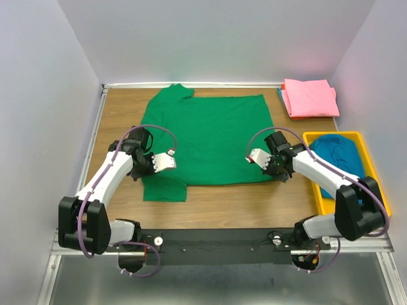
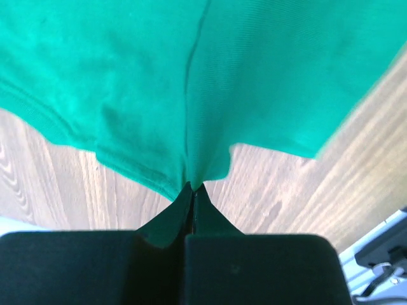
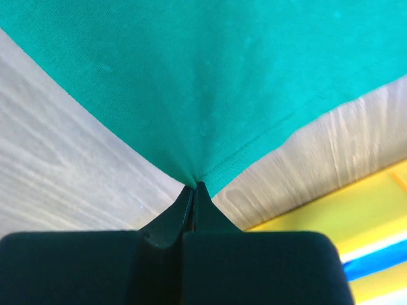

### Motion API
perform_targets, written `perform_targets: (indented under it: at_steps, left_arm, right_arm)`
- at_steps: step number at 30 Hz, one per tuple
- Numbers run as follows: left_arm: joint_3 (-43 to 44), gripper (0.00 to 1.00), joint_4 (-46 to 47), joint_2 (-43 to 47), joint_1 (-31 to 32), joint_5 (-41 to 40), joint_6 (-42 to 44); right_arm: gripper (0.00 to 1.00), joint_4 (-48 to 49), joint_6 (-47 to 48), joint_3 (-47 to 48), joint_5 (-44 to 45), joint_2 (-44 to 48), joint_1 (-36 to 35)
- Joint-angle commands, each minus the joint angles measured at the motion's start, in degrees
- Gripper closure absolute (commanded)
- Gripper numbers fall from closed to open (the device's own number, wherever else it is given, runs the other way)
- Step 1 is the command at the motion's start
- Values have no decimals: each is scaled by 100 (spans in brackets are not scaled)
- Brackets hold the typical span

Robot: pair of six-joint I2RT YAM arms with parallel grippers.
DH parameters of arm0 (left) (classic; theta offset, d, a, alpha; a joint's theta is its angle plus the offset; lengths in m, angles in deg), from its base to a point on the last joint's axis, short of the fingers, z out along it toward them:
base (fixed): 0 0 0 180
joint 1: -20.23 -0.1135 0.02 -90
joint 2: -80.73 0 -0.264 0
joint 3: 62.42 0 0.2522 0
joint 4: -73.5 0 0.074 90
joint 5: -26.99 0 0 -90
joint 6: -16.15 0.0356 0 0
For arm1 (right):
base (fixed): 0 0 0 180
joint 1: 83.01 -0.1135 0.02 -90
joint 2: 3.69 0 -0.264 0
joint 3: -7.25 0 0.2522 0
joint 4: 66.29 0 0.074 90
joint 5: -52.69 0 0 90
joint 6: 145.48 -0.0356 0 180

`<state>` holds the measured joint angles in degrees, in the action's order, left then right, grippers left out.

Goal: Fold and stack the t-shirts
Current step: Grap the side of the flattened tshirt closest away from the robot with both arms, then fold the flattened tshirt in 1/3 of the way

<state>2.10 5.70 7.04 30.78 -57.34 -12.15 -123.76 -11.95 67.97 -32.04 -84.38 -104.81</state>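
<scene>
Top view: green t-shirt (image 1: 210,136) lies spread flat mid-counter (image 1: 121,108), collar toward the left, one sleeve sticking out at near left. Left pincer (image 1: 166,160) sits at the shirt's left edge just above that sleeve, right pincer (image 1: 255,156) at the shirt's right edge; both arms reach in from the sides, nothing between them on the cloth. Folded pink t-shirt (image 1: 310,97) is in the far right corner, well apart. Teal-blue t-shirt (image 1: 340,159) is bunched in the yellow tray (image 1: 326,206), just beside the right arm. Left wrist view: left pincer (image 2: 193,187) pressed together, pinching a gathered bit of green t-shirt (image 2: 191,82) hem at a seam, wood counter (image 2: 76,190) underneath. Right wrist view: right pincer (image 3: 194,186) pressed together, pinching the green t-shirt (image 3: 210,82) at its hemmed edge, cloth pulled to a point; counter (image 3: 63,165) below, yellow tray (image 3: 331,222) close at lower right.
</scene>
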Motion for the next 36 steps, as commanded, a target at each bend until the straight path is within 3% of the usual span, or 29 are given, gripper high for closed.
perform_targets:
  at_steps: [1,9,25,36]
  left_arm:
    - [118,100,-642,293,-61,197,133]
    - [205,100,-810,391,-465,127,422]
    - [1787,100,60,-1507,-562,329,168]
    - [2754,100,43,-2562,-545,338,115]
  right_arm:
    - [99,-507,-29,-20,-27,360,9]
    - [100,-903,305,173,-36,677,211]
    - [100,-886,938,1517,-352,-1133,870]
    - [99,-894,1114,2036,-405,-1819,1046]
